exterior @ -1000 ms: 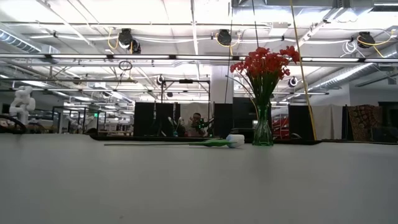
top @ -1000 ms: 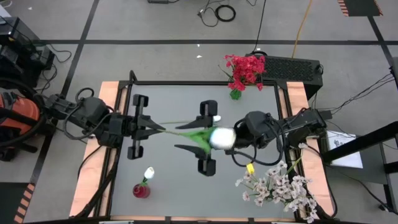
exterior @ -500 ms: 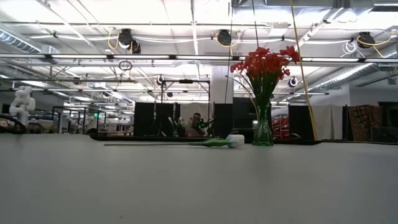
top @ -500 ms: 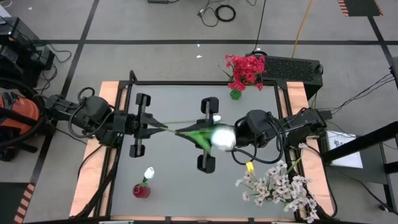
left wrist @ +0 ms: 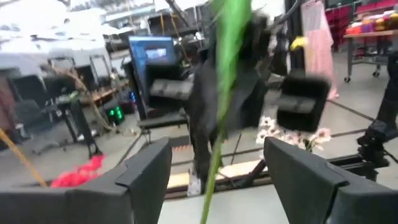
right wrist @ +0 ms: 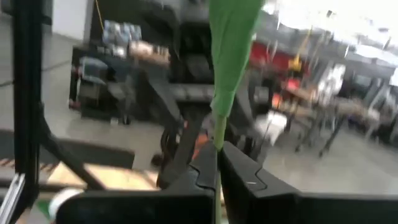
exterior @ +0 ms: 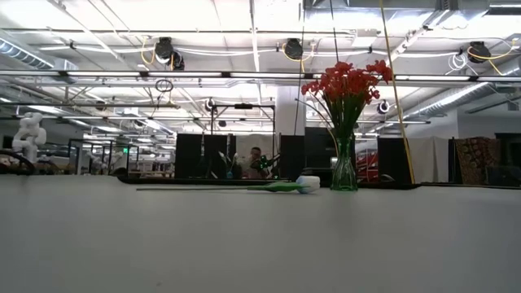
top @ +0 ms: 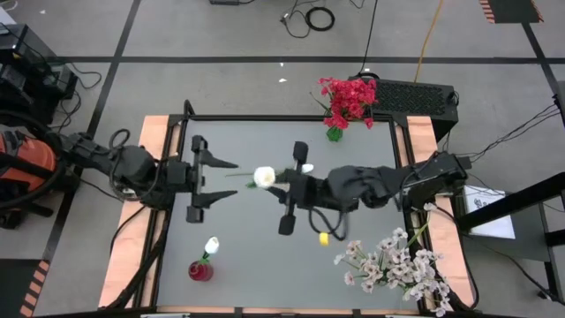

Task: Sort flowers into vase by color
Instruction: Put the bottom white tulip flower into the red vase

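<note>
My right gripper (top: pixel 276 183) is shut on a white-bud flower (top: pixel 263 177) above the middle of the table. Its green leaf (right wrist: pixel 231 43) rises past the fingers. My left gripper (top: pixel 231 179) stands open just to the flower's left. The stem (left wrist: pixel 211 180) runs between its fingers (left wrist: pixel 146 171) without touching them. A second white-bud flower (exterior: pixel 281 187) lies flat on the table, its bud (top: pixel 306 167) under my right arm. Red flowers (top: pixel 349 99) stand in a glass vase (exterior: pixel 343 171) at the far edge. One white bud (top: pixel 211 244) stands in a red vase (top: pixel 199 270). My right gripper pinches the flower's thin stem (right wrist: pixel 218 140) just under the leaf, between the tips of its two fingers. The fingers come about level from the table's right and lie across the stem. The flower is lifted clear of the table, with leaf and bud above the fingers.
Pale pink-white sprays (top: pixel 393 261) sit at the table's near right corner. Wooden rails (top: pixel 132 230) run along the left and right edges. Between the red vase and the pale sprays lies bare grey table top (top: pixel 265 265).
My right gripper has shut on the flower and its wrist has tipped. My left gripper has then opened and let go of the stem. The flower's bud has swung from above my right wrist toward the table's left, and now stands in front of the right fingers.
</note>
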